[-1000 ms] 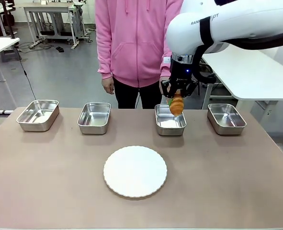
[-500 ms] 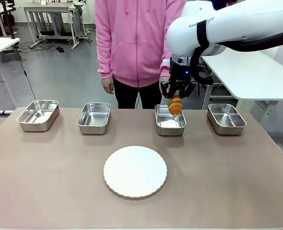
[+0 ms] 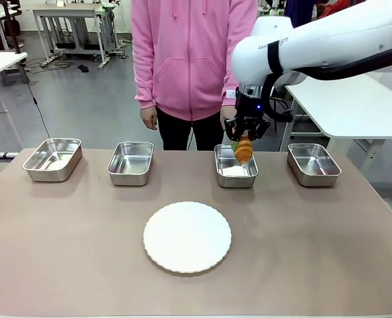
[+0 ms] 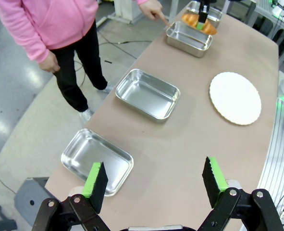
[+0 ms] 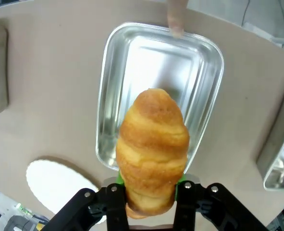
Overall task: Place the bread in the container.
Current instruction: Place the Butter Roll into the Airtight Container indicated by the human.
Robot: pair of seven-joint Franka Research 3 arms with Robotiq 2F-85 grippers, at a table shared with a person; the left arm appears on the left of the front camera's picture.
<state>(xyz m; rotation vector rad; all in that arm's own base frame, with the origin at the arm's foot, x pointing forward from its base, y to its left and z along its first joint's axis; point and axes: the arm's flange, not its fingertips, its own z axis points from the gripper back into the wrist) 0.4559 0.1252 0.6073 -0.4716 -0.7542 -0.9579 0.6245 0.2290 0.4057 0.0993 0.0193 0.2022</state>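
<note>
- The right gripper [image 3: 243, 140] is pinching the bread [image 3: 244, 150], long axis hanging down, directly over the container [image 3: 235, 173].
- The left gripper [image 4: 154, 184] is hanging spread, well apart.

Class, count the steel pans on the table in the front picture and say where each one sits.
4, in a row along the far edge: far-left pan, left-middle pan, right-middle pan under the bread held by the right pincer, far-right pan.
</note>
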